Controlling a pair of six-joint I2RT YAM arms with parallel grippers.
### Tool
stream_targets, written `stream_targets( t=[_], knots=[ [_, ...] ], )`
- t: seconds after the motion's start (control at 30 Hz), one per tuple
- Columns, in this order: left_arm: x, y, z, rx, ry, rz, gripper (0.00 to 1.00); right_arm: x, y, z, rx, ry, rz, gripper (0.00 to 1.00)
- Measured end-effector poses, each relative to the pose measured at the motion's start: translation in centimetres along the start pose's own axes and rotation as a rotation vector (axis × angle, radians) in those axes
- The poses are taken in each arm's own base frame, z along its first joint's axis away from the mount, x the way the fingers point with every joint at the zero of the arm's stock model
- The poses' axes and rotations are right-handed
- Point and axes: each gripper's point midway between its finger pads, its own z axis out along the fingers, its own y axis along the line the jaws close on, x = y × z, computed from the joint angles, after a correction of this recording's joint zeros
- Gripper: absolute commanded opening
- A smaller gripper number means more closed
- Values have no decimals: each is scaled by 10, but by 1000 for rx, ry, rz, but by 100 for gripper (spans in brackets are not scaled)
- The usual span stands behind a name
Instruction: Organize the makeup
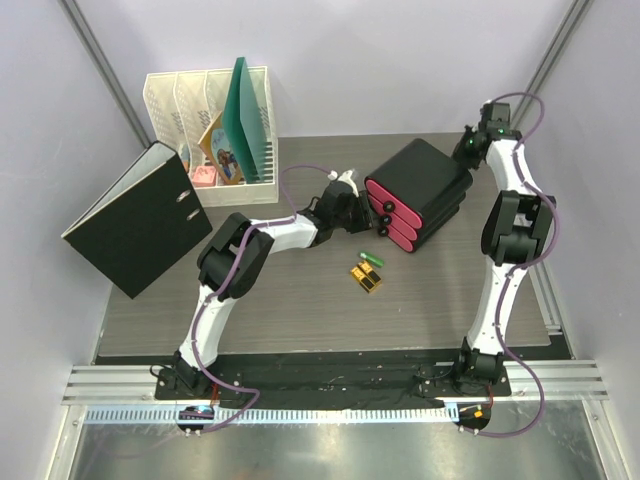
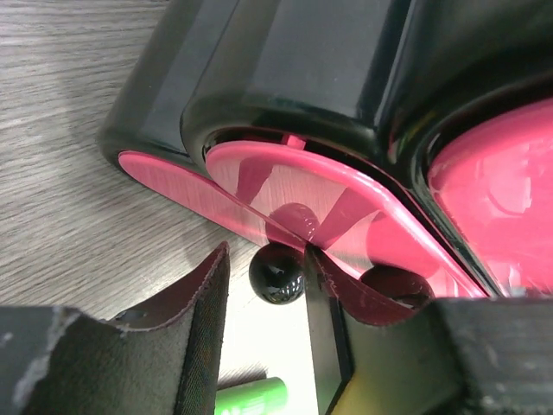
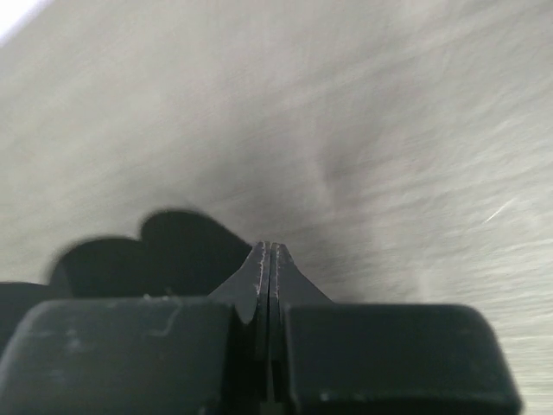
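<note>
Two gold cases (image 1: 367, 278), grey table (image 1: 300, 310), lilac walls (image 1: 350, 60)

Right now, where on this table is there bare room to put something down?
The broad strip of table from the gold cases to the near edge is bare, and so is the patch between the drawer box and the right arm. It is crowded around the left gripper at the drawer box, with the green tube and cases just in front.

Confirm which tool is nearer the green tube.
Left. The left tool hovers just beyond the green tube, at the pink drawers; right tool is at the black box's far corner, well away.
</note>
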Motion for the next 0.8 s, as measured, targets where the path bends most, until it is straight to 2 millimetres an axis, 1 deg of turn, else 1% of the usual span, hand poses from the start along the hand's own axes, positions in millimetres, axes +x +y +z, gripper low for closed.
stream_targets(
  t=[0.07,0.13,0.23,0.33,0.47,0.57,0.7,0.8],
  knots=[
    [0,0,0,2,0,0,38,-19,0,-8,5,-49,-1,1],
    [0,-1,0,6,1,0,38,-46,2,-20,9,-125,-4,1],
    [1,-3,2,14,12,0,38,-69,5,-35,5,-197,-9,1],
    [1,-4,3,19,14,4,40,-83,8,-52,-3,-241,-7,1],
    [1,-3,3,18,14,27,41,-95,25,-79,-48,-285,-10,1],
    [1,-3,3,19,15,32,41,-100,46,-108,-111,-322,-8,1],
    [2,-6,8,38,32,29,41,-93,73,-147,-184,-349,-18,1],
    [-2,-10,16,51,26,29,41,-79,93,-166,-234,-349,-34,1]
  ],
)
